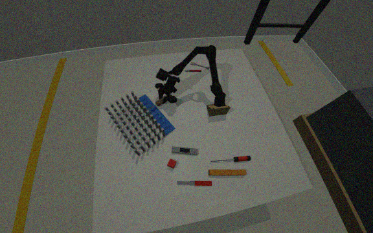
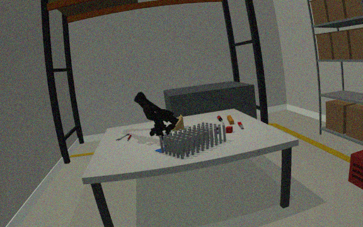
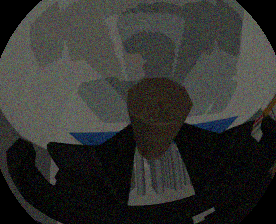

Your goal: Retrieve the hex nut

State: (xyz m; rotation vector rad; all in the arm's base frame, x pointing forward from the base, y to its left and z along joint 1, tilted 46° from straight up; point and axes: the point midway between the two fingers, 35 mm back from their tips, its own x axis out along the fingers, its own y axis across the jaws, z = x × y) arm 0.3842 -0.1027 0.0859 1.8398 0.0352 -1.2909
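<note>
A field of standing grey metal spacers (image 1: pixel 135 124) (image 2: pixel 194 140) fills the left of the white mat. The blue taped strip (image 1: pixel 157 114) (image 2: pixel 159 151) (image 3: pixel 96 139) runs along its side facing the arm. I cannot see the hex nut; the spacers hide it. My gripper (image 1: pixel 164 98) (image 2: pixel 157 132) (image 3: pixel 153 125) hangs low just beside the strip, on the arm's side, outside the field. It is shut on a brown-handled tool (image 1: pixel 160 101) (image 3: pixel 158 104), seen end-on in the wrist view. The tool's tip is hidden.
The arm's wooden base (image 1: pixel 218 110) stands right of the strip. In front lie a grey bar (image 1: pixel 184 151), a red block (image 1: pixel 171 163) (image 2: pixel 229 129), a red-handled screwdriver (image 1: pixel 235 158), an orange bar (image 1: pixel 227 172) and a red-handled blade (image 1: pixel 194 183). Two thin tools (image 1: pixel 194 68) (image 2: pixel 124 137) lie behind the arm.
</note>
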